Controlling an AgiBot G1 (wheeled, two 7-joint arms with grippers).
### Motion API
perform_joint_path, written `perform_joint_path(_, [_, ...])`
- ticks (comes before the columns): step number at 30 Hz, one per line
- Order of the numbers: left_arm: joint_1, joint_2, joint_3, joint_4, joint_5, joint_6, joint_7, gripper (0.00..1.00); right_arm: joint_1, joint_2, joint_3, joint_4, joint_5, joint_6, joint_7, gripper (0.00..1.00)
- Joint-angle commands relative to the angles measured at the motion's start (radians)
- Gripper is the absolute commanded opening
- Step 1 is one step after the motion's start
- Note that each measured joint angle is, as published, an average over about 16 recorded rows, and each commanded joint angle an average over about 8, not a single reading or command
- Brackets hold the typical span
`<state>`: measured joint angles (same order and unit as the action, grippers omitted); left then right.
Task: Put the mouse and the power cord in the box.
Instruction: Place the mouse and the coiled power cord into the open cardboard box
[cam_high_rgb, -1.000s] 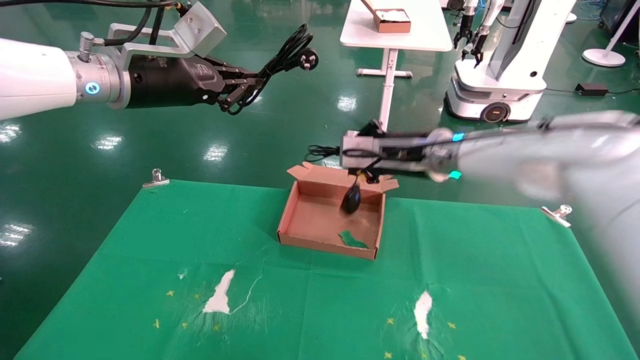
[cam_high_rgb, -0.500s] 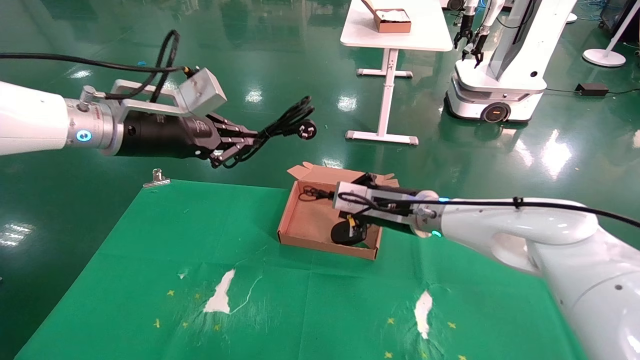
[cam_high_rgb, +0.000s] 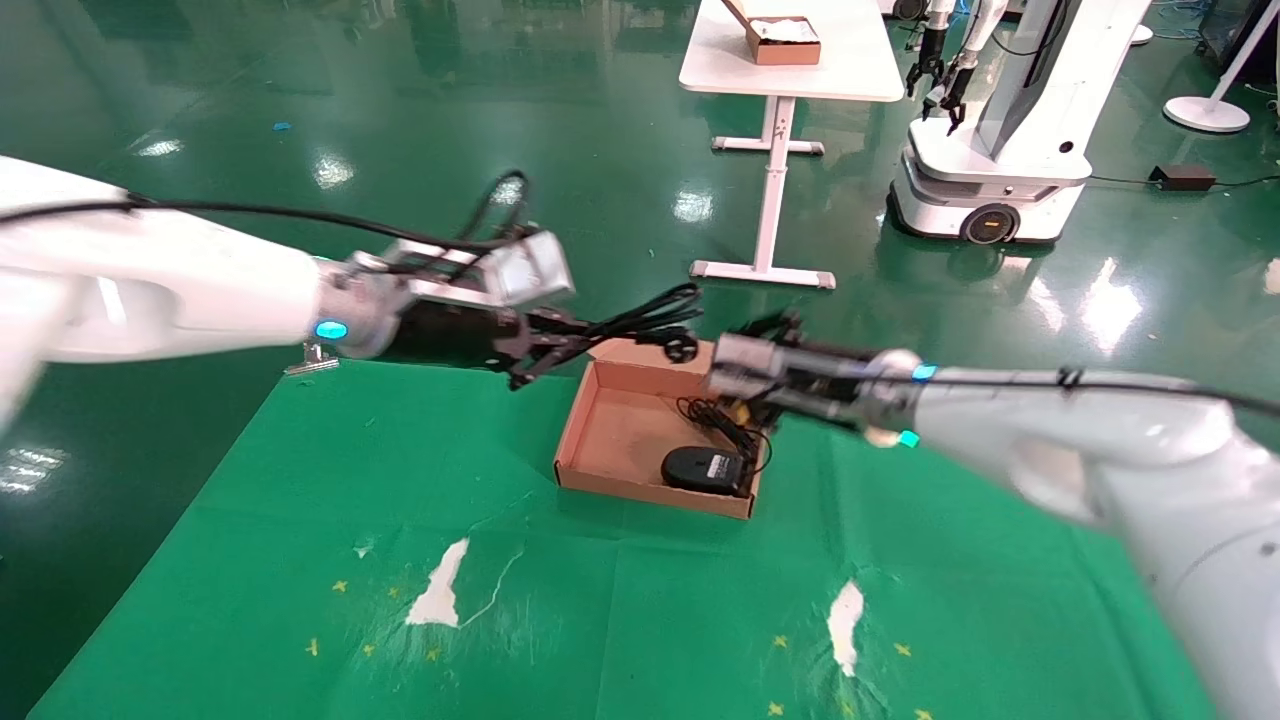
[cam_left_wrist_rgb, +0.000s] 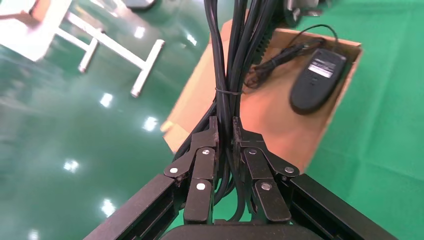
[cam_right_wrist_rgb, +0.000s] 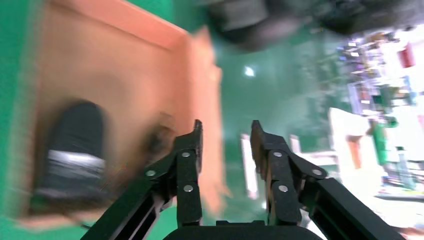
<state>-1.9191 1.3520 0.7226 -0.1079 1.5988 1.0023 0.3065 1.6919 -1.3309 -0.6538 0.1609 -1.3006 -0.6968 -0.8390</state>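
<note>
Green cloth, torn in two pale patches and held by metal clips, covers the desk (cam_high_rgb: 300, 560) over a glossy green floor.

Beyond it stand a white table (cam_high_rgb: 790, 60) bearing a smaller brown box with white contents (cam_high_rgb: 780, 40), and another white wheeled robot (cam_high_rgb: 1000, 130). On the cloth sits the shallow brown cardboard box with its flap lid open (cam_high_rgb: 620, 430); the small black oval mouse with a pale label patch (cam_high_rgb: 703, 468) lies inside at the near right corner, its thin cable looped beside it. The left pincer (cam_high_rgb: 535, 345) is pinching the thick black bundled power cord (cam_left_wrist_rgb: 235, 60) in the air over the box's far left edge. The right pincer (cam_right_wrist_rgb: 225, 140), spread and holding nothing, hovers above the box's far right side.
</note>
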Motion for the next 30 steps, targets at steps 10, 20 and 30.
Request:
perform_joint_path(10, [0.144, 0.02, 0.156, -0.278, 0.024, -0.064, -0.057, 0.0, 0.172, 0.153, 0.015, 0.019, 0.03, -0.253, -0.115, 1.0])
perform_joint_path(20, [0.136, 0.023, 0.308, -0.39, -0.013, -0.204, -0.278, 0.72, 0.256, 0.325, 0.019, 0.092, 0.048, -0.535, -0.083, 1.0])
perform_joint_path(30, [0.12, 0.021, 0.449, -0.455, -0.048, -0.272, -0.4, 1.0, 0.219, 0.432, 0.013, 0.292, 0.047, -0.593, 0.057, 1.0])
